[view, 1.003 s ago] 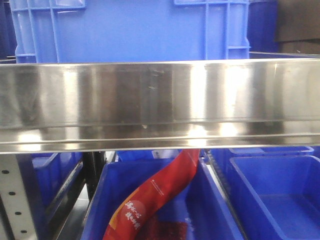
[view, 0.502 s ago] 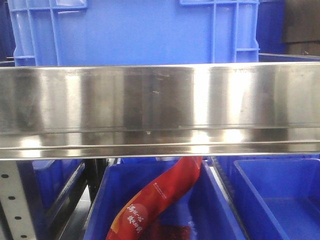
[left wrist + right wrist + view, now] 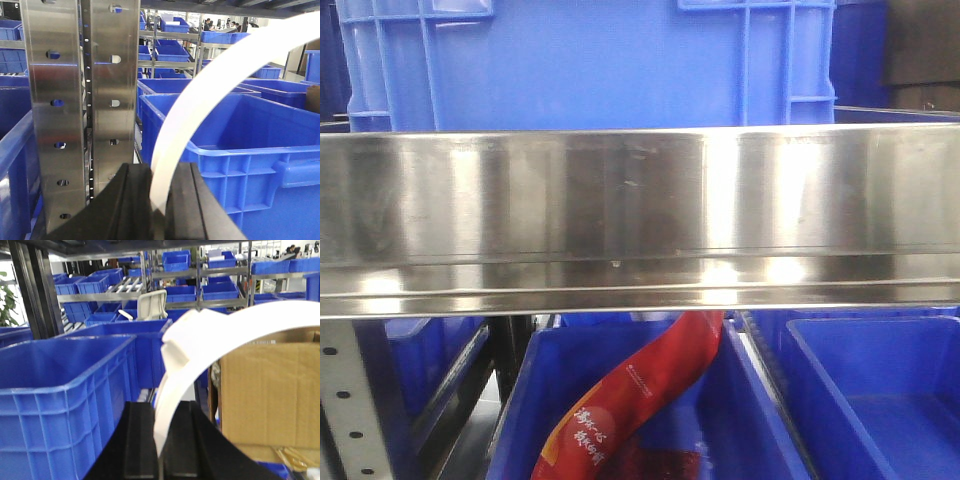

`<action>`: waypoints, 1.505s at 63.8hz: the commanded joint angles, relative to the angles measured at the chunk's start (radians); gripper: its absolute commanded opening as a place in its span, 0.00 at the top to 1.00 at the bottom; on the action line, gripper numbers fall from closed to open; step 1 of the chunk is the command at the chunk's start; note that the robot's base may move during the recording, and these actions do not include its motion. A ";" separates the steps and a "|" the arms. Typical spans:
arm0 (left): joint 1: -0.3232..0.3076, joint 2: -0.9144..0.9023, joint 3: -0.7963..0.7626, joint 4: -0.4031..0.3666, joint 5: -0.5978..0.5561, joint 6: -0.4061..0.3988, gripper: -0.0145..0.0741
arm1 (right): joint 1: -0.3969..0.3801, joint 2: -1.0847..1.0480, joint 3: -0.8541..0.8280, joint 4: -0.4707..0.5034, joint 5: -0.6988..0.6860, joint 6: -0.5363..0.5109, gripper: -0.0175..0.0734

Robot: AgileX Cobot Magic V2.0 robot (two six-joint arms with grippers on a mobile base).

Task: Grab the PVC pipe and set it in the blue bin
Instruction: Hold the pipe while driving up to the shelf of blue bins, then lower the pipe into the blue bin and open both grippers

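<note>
R gripper [image 3: 159, 440]: I've got the PVC pipe [image 3: 200, 345] pinched btwn both black fingers [image 3: 137, 440]. It curves up from the claw, then arcs off to the claw's right. Just left of the claw is a blue bin [image 3: 65, 405]. Right of it, behind the pipe, there's a cardboard box [image 3: 270, 395]. Far ahead are racks [image 3: 197, 275] w/ more bins.

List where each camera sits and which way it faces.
Front: level with a steel rail, facing it; crate above, red bag below; no robot parts.
Left wrist: behind the left gripper, shut on a white pipe; faces a steel post and bin.
Right wrist: behind the right gripper, shut on a pipe; faces a bin and box.
Shared: both wrists show clamped white pipe; same one or not, unclear.
</note>
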 commanded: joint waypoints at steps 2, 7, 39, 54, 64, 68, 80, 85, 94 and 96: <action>-0.005 -0.003 -0.007 -0.008 -0.029 -0.010 0.96 | 0.002 -0.005 0.001 -0.006 -0.044 -0.008 0.99; -0.005 -0.003 -0.007 -0.017 -0.031 -0.010 0.96 | 0.002 -0.005 -0.001 -0.002 -0.044 -0.008 0.99; -0.120 0.286 -0.233 -0.127 -0.036 0.110 0.96 | 0.192 0.268 -0.203 0.023 -0.051 -0.137 0.99; -0.190 0.466 -0.389 -0.127 -0.038 0.110 0.96 | 0.359 0.490 -0.317 0.013 -0.050 -0.137 0.99; -0.229 0.612 -0.499 -0.127 -0.045 0.110 0.96 | 0.433 0.665 -0.443 0.010 -0.050 -0.137 0.99; -0.241 0.665 -0.532 -0.127 -0.062 0.110 0.96 | 0.450 0.730 -0.496 0.010 -0.050 -0.137 0.99; -0.255 0.806 -0.648 -0.119 -0.125 0.110 0.96 | 0.460 0.896 -0.642 0.010 -0.050 -0.137 0.99; -0.251 0.861 -0.688 -0.119 -0.136 0.110 0.96 | 0.460 0.951 -0.691 0.010 -0.051 -0.137 0.99; -0.249 0.958 -0.723 -0.119 -0.139 0.110 0.96 | 0.460 1.044 -0.733 0.010 -0.074 -0.137 0.99; -0.246 0.973 -0.723 -0.119 -0.148 0.110 0.96 | 0.458 1.058 -0.733 0.008 -0.081 -0.137 0.99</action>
